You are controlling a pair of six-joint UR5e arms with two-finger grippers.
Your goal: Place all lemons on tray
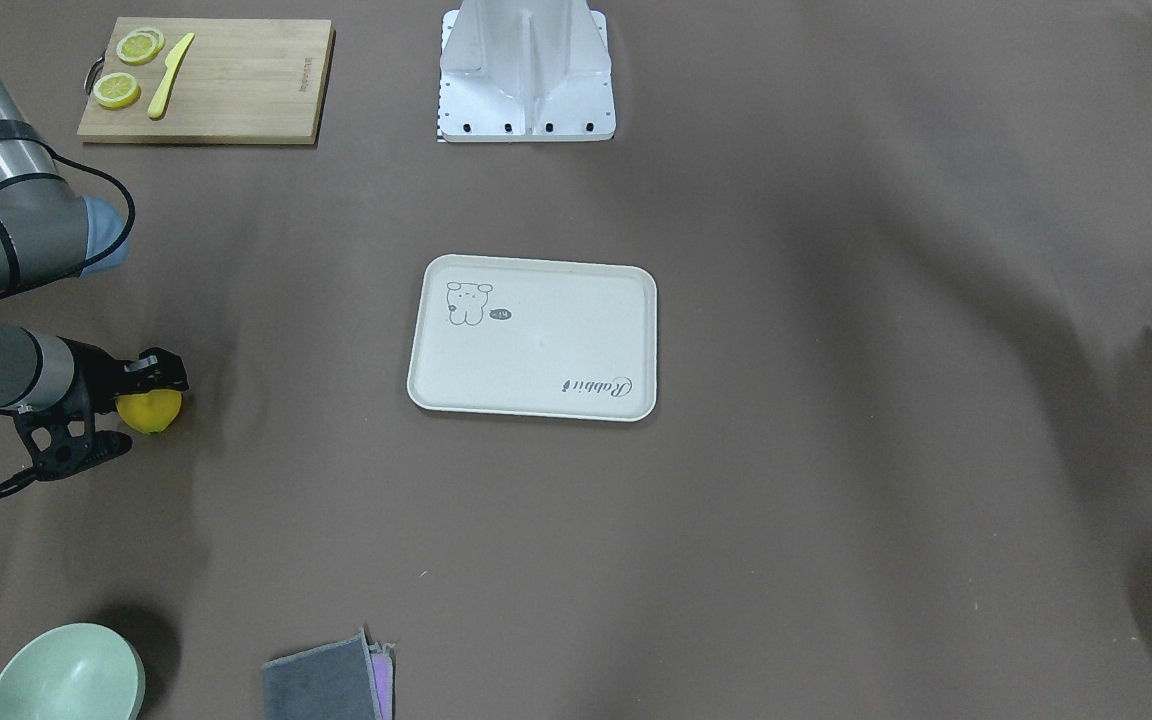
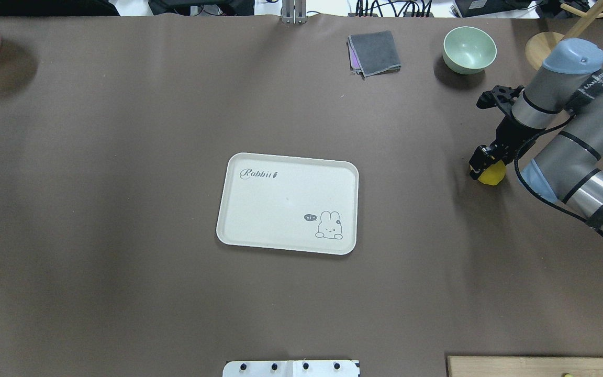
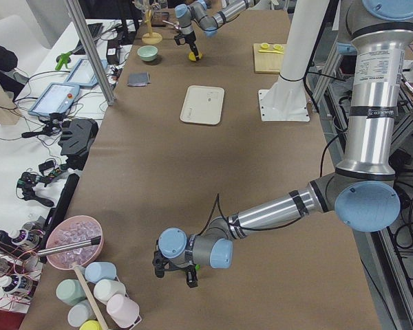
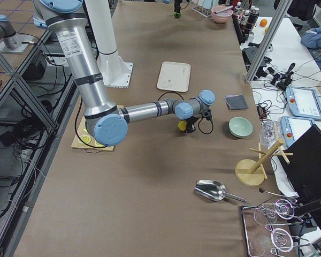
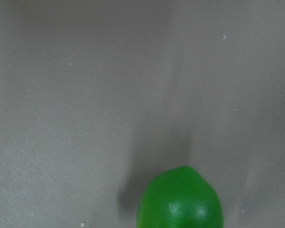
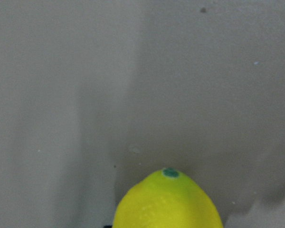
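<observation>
The cream tray (image 2: 238, 230) carries the word "Rabbit" (image 2: 259, 175) in grey script, set in its far-left corner as seen from above. Near its near-right corner, a small dark speech bubble (image 2: 310, 217) beside the rabbit drawing reads "hi~". The wooden cutting board (image 1: 236, 90) has a printed mark (image 1: 307, 74) along one short edge, too small to read.

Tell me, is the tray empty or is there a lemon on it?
Empty. The tray shows only its printed drawing; the yellow lemon is off it at the right gripper.
</observation>
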